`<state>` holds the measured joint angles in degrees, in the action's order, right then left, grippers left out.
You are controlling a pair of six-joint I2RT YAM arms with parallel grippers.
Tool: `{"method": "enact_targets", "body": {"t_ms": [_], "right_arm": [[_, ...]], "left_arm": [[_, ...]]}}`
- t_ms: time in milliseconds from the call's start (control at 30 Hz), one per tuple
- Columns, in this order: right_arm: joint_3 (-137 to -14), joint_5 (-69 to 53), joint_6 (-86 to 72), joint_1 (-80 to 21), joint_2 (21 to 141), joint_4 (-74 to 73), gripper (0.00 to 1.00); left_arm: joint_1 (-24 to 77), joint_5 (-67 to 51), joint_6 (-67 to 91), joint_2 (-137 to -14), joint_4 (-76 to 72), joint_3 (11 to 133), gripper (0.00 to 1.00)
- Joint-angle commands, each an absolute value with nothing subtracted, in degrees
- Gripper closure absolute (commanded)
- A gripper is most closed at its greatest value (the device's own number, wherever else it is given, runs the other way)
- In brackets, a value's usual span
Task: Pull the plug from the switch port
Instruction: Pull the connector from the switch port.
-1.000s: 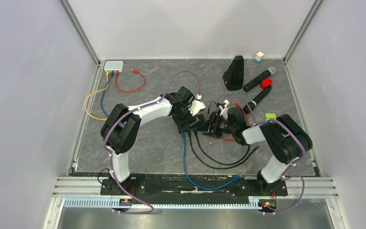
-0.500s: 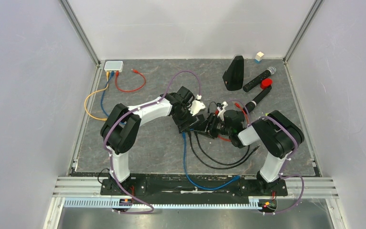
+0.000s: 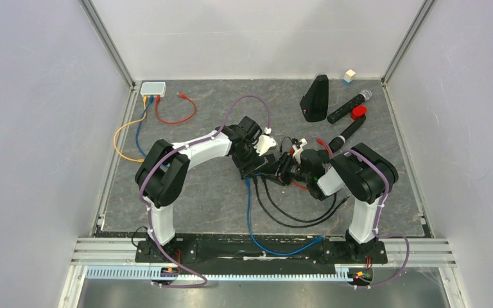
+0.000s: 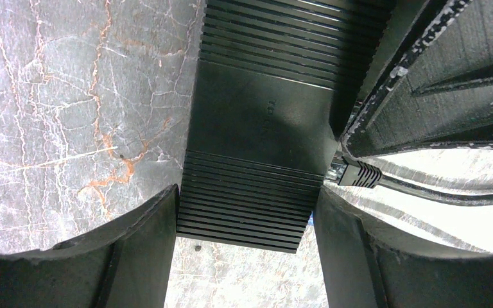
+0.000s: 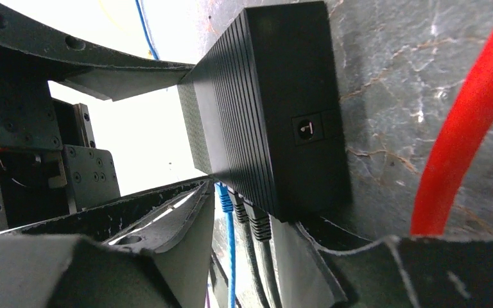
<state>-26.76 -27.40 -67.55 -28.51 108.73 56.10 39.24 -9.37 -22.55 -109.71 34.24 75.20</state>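
Pale grey walls [image 3: 32, 128] and aluminium posts [image 3: 106, 42] enclose a dark marbled tabletop [image 3: 212, 205] under even light.

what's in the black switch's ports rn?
One blue plug and two black plugs sit in the black switch. Its round side jack is empty. The port openings themselves are hidden, so seating depth can't be seen.

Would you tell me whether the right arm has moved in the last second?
Yes: the right arm swung left, its elbow now farther from the table's right edge.
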Motion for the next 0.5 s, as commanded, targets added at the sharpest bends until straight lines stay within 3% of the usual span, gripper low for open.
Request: {"method": "enact_targets", "body": {"t_ms": [0,467], "right_arm": [[-25.8,-24.4,-67.6,-28.7,110.4,55.1,0.61],[-25.7,-23.5,-67.9,-28.7,110.8,55.2,0.67]], "left_arm": [[39.3,-11.4,-23.1,-108.2,35.3,74.4,0.48],[39.3,-11.9,-22.8,-108.6,35.4,74.3,0.49]]}}
